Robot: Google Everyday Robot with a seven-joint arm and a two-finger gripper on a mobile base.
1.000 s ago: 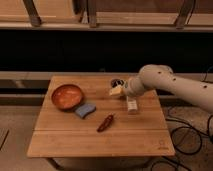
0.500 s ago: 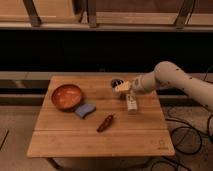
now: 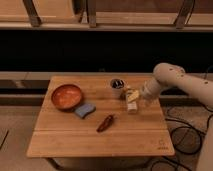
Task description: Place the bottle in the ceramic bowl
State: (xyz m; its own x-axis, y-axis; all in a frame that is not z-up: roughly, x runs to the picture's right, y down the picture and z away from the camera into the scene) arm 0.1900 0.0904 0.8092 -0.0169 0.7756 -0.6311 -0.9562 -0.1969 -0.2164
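Now | pincer [image 3: 136,98] hovers by bottle [image 3: 131,95] beside cup [image 3: 116,86] | holding nothing | arm [image 3: 190,87] cut off at right edge

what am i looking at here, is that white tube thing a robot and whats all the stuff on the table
Yes, the white tube is a robot arm, reaching in from the right. It ends in a gripper, a simple two-finger clamp, which is over the right part of the wooden table.

There is only one picture of this moment, taken by a camera looking down at the table from in front and above; where it is mounted isn't known.

On the table, from left to right: a round reddish-orange ceramic bowl, a blue sponge just beside it, a dark reddish-brown item that may be a chili pepper, and a short white cup with a dark inside.

The gripper is hovering beside a small pale yellowish bottle, next to the cup and well apart from the bowl.
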